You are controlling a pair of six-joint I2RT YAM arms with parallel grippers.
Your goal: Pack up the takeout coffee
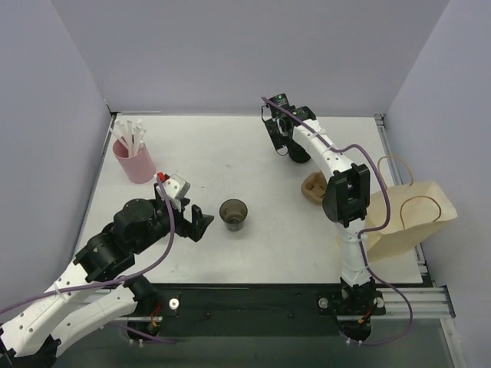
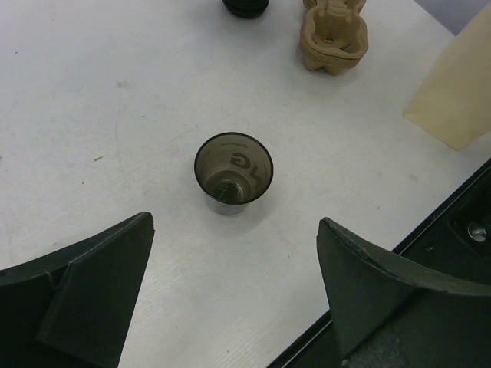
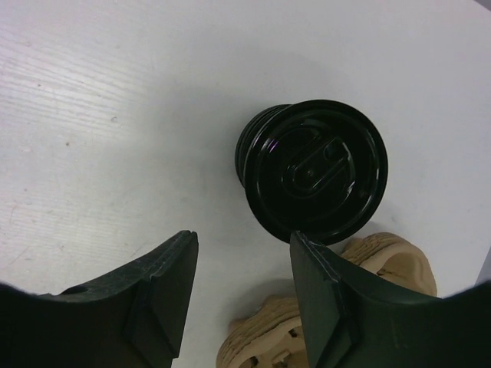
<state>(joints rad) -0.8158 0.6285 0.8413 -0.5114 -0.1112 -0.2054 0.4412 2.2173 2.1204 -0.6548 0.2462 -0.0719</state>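
The takeout coffee (image 1: 233, 214) is a small dark tapered cup standing upright mid-table, its mouth open. In the left wrist view the takeout coffee (image 2: 233, 172) sits just ahead of my left gripper (image 2: 236, 222), which is open wide with only bare table between its fingers. From above, the left gripper (image 1: 205, 225) is a short way left of the cup and apart from it. My right gripper (image 3: 242, 236) hovers at the far side over a stack of black ribbed lids (image 3: 314, 172). Its jaws are partly apart and hold nothing. The right finger overlaps the top lid's rim in that view.
A brown paper bag (image 1: 406, 222) lies at the right edge of the table. A stack of tan pulp cup carriers (image 1: 313, 186) sits near the right arm, below the lids. A pink cup of white sticks (image 1: 134, 157) stands at the far left.
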